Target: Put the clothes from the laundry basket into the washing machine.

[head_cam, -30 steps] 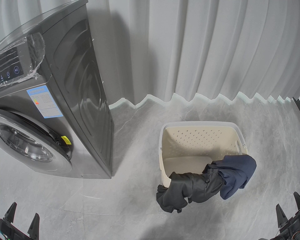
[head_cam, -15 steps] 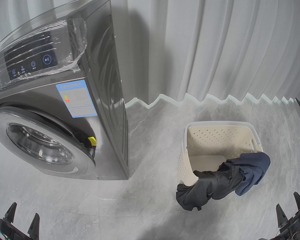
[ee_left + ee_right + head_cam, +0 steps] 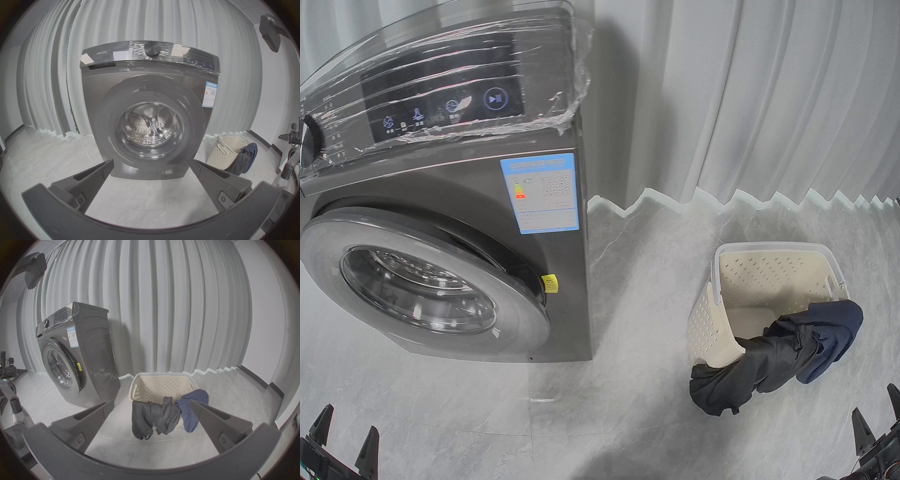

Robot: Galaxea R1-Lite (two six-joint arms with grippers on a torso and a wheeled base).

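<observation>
Dark grey cloth (image 3: 747, 375) is draped over the near rim of the cream laundry basket (image 3: 775, 249), and one end is hung down the outside wall. A navy garment (image 3: 831, 331) is laid touching it, over the rim's corner at about 4 o'clock. The basket's far half is left bare. In the head view the basket is found at 4 o'clock and the grey washing machine (image 3: 565, 312) at 9 o'clock, its round door (image 3: 419, 287) ajar. The two are kept well apart by a strip of open marbled floor (image 3: 625, 400). A white curtain (image 3: 769, 94) is hung behind both at 12 o'clock. The left pincer (image 3: 349, 422) at 7 o'clock and the right pincer (image 3: 874, 405) at 5 o'clock are held low, fingers spread and empty. Since a second ago the camera has been swung toward the machine; basket and clothes are left as they lay.
</observation>
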